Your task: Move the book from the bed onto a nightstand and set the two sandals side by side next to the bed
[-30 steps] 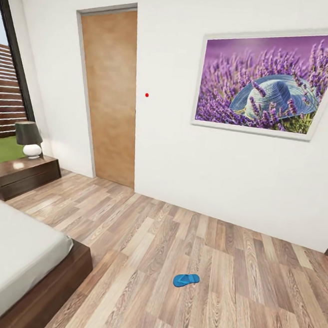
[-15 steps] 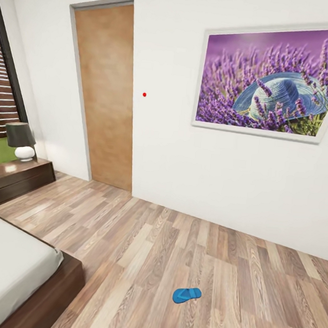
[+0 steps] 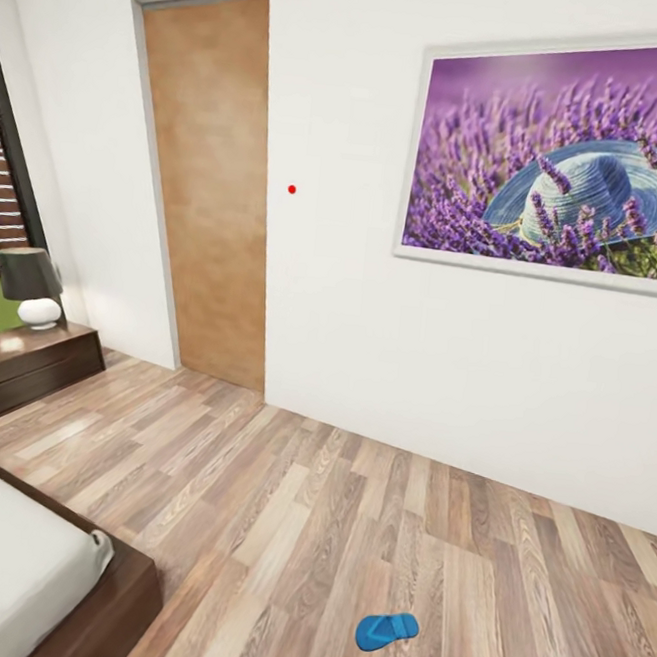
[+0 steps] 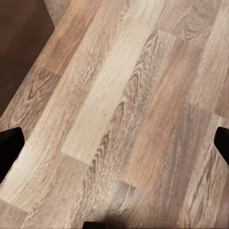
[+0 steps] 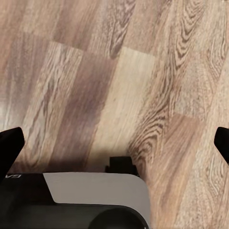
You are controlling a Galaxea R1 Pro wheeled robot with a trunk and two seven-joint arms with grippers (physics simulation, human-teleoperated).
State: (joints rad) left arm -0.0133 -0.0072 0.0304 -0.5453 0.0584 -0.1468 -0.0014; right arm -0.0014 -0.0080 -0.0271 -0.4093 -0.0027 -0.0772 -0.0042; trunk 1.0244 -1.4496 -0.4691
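One bright blue sandal (image 3: pixel 387 632) lies flat on the wood floor, to the right of the bed's foot corner and well apart from it. The bed (image 3: pixel 106 608) shows its grey mattress corner and dark wooden base at the lower left. A dark-brown nightstand (image 3: pixel 34 365) stands further back by the window. The book and the other sandal are out of view. In the left wrist view my left gripper (image 4: pixel 114 145) hangs open over bare planks, dark fingertips (image 4: pixel 9 148) far apart. My right gripper (image 5: pixel 114 145) is open too, fingertips (image 5: pixel 9 148) wide over the floor.
A lamp (image 3: pixel 29 285) sits on the nightstand. A closed brown door (image 3: pixel 207 186) and a framed lavender picture (image 3: pixel 559 175) are on the white wall ahead. My own base (image 5: pixel 90 200) shows in the right wrist view. The bed's dark base (image 4: pixel 19 43) edges the left wrist view.
The whole head view has shifted: the camera moved, so the sandal sits lower and further right, and less of the bed shows. Nothing in the room has moved.
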